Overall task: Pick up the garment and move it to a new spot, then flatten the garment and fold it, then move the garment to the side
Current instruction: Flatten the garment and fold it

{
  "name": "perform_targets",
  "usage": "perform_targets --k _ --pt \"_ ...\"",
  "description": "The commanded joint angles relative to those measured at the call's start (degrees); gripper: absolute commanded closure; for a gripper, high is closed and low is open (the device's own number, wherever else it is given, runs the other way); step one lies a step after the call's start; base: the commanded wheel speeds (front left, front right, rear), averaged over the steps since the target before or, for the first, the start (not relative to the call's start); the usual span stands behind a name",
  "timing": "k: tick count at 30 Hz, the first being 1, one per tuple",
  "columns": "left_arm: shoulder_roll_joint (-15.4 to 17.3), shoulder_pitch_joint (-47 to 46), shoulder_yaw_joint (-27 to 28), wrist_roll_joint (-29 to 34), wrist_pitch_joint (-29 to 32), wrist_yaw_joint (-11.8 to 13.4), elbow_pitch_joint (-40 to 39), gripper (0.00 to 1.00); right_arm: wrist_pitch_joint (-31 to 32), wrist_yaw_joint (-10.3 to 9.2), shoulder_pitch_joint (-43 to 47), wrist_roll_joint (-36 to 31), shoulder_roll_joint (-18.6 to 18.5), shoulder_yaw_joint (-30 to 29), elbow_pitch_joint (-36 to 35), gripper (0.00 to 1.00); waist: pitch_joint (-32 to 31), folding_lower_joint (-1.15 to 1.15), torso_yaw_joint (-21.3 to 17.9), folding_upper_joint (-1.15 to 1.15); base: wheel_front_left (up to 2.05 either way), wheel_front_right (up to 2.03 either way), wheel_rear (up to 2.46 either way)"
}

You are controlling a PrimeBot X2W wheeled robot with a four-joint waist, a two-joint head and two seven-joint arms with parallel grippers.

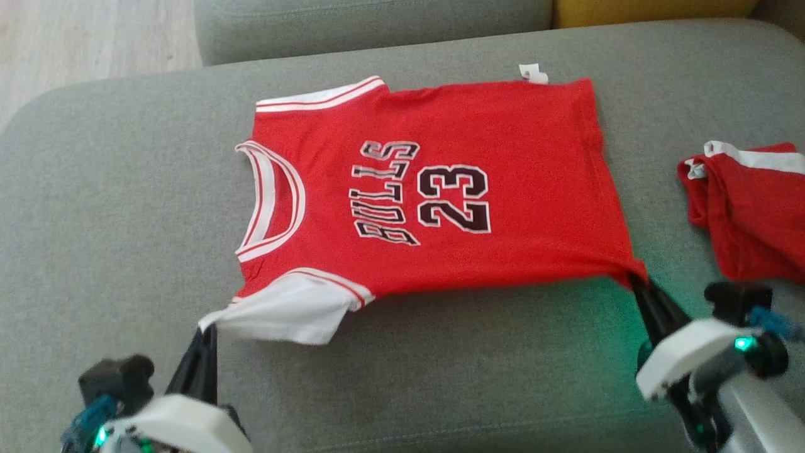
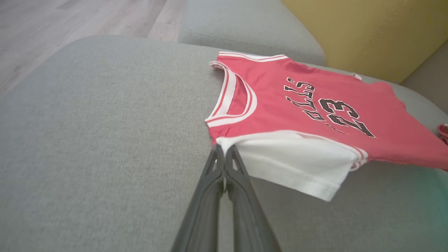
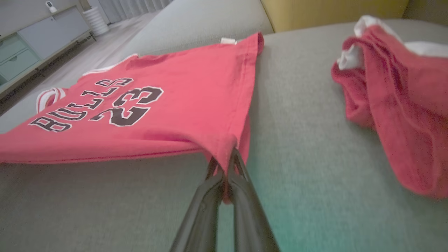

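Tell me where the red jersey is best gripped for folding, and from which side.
The jersey lies flat, sideways, so grip its two near corners from the near edge, as now: left tool on the white sleeve, right tool on the hem corner.

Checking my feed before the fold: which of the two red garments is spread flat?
The jersey printed BULLS 23, in the middle of the sofa. The other red garment, at the right, lies bunched up.

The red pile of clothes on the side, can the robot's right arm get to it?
Probably: the pile lies close, bare sofa between. But the right gripper is shut on the shirt corner, so it must let go first.
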Motion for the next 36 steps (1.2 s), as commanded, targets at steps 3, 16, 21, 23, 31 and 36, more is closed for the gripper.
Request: perform_targets --k 3,16,21,23,31,36 --pt "0.8 1.5 1.8 0.4 2.6 1.6 -7.4 1.00 5.8 0.20 6.1 -4.3 1.5 -5.4 -9.5 1.00 -0.6 0.00 0.2 -0.01 0.00 0.00 0.00" --pt "3.1 -9.0 0.9 -3.1 8.3 -2.5 -1.5 1.00 29.2 0.20 10.5 -11.4 8.3 -15.9 -26.1 1.00 2.7 0.00 -0.7 -0.01 0.00 0.00 0.00" --pt "3.5 -16.8 1.4 -6.1 10.2 -5.2 5.4 1.00 31.8 0.20 4.9 -10.8 7.6 -15.8 -23.8 1.00 5.3 0.00 -1.3 -0.01 0.00 0.00 0.00" --pt "3.6 -20.9 1.7 -7.4 10.8 -6.2 9.3 1.00 31.8 0.20 1.9 -10.5 7.0 -15.4 -21.9 1.00 6.4 0.00 -1.4 -0.01 0.00 0.00 0.00" --pt "3.8 -34.7 1.4 -8.6 8.5 -10.3 21.2 1.00 28.0 0.20 -7.8 -8.0 5.6 -13.2 -13.6 0.71 10.0 0.00 -1.6 -0.01 0.00 0.00 0.00" --pt "3.0 -38.2 0.7 -7.4 1.7 -12.1 26.0 0.00 20.3 0.20 -10.0 -7.1 6.0 -11.0 -11.1 0.00 10.9 0.00 -1.7 -0.01 0.00 0.00 0.00"
